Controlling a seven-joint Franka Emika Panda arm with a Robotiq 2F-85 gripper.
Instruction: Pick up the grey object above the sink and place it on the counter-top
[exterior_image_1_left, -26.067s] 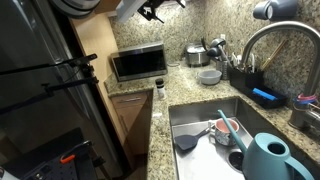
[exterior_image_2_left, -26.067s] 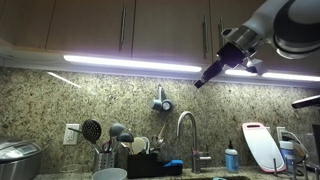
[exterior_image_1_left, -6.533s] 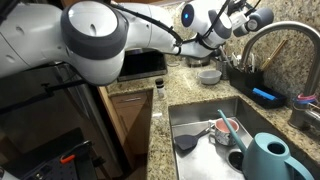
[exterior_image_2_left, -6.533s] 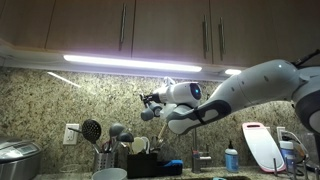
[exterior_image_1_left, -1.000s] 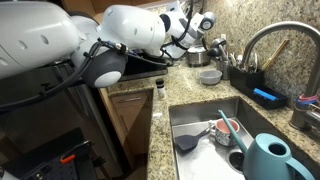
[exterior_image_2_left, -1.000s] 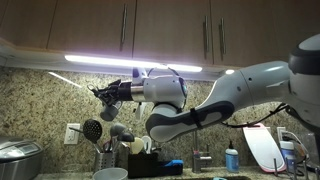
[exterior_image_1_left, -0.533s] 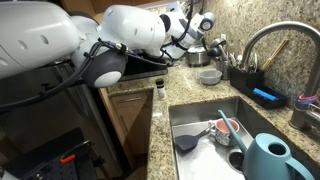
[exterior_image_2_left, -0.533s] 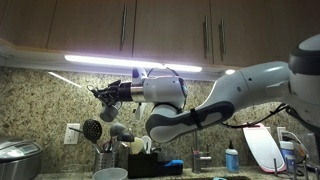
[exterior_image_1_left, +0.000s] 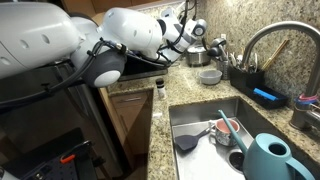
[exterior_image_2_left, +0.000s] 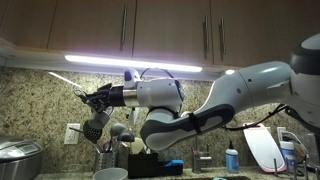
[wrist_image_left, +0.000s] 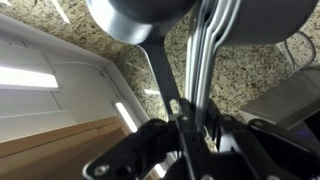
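In the wrist view my gripper (wrist_image_left: 190, 125) is shut on the dark stem of the grey object (wrist_image_left: 145, 22). Its rounded dark-grey head fills the top of that view, against the granite wall. In both exterior views the arm holds the gripper (exterior_image_1_left: 192, 30) (exterior_image_2_left: 92, 99) high, well to the side of the sink (exterior_image_1_left: 200, 118) and its curved faucet (exterior_image_1_left: 262, 40). It hangs over the back of the speckled counter-top (exterior_image_1_left: 185, 85), above the utensil holder (exterior_image_2_left: 106, 158). The grey object (exterior_image_1_left: 199, 26) shows as a small grey lump at the fingertips.
A pale bowl (exterior_image_1_left: 209, 76) sits on the counter-top below the gripper. A dish rack with utensils (exterior_image_1_left: 245, 72) stands by the faucet. A teal watering can (exterior_image_1_left: 266, 160) and dishes lie in the sink. A white cutting board (exterior_image_2_left: 262, 146) leans on the wall. Cabinets hang overhead.
The gripper has carried the grey object further away from the faucet along the wall and slightly lower. The jaws have closed.
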